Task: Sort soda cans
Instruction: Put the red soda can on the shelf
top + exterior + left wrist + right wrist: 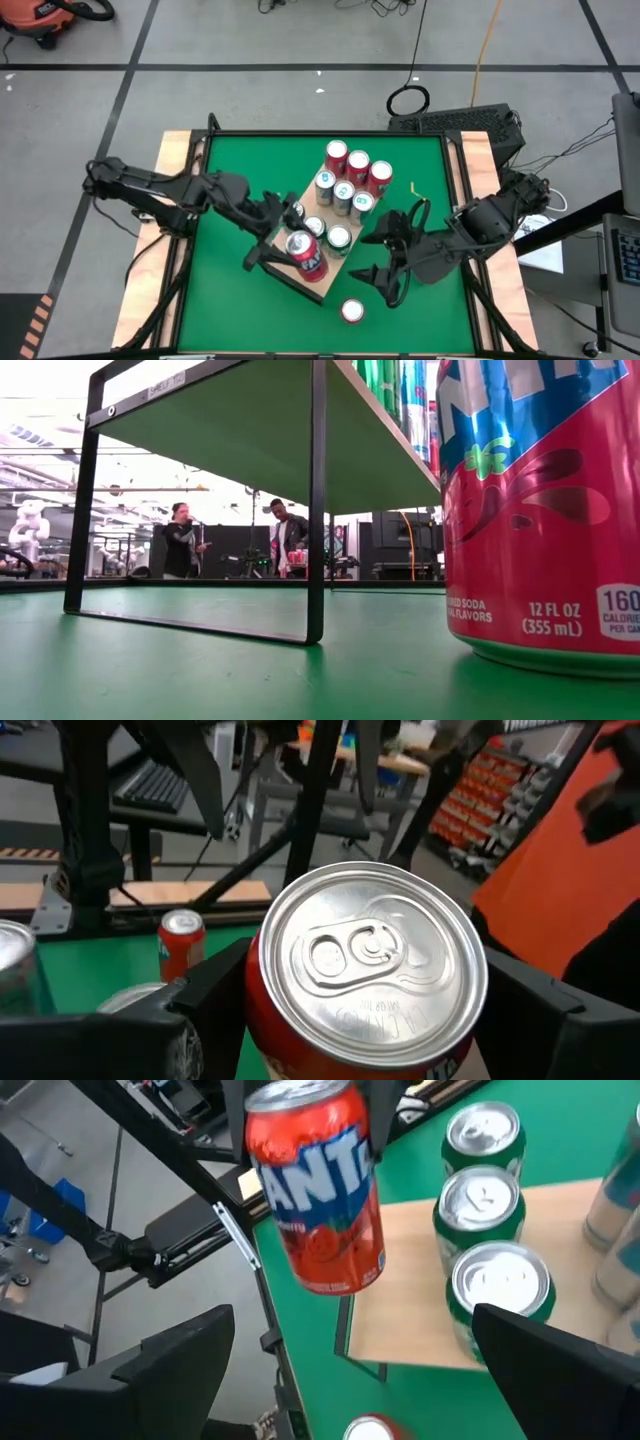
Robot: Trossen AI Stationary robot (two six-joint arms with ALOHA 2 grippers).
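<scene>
Soda cans (345, 185) cluster on the light wooden board (322, 232) at the centre of the green table (225, 190): red ones toward 12 o'clock, green and teal in front of them. The left gripper (290, 245) is clamped on a red Fanta can (305, 253), held lifted and tilted over the board's 6 o'clock end. The right gripper (385, 255) waits at 3 o'clock, fingers spread and empty. A lone red can (351, 311) stands at 6 o'clock.

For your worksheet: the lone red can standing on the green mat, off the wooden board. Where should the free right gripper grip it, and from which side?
Grip the lone red can across its round body, probably from above. It stands upright with nothing touching it. The open right gripper hovers nearby; the left gripper holds another red can.
</scene>
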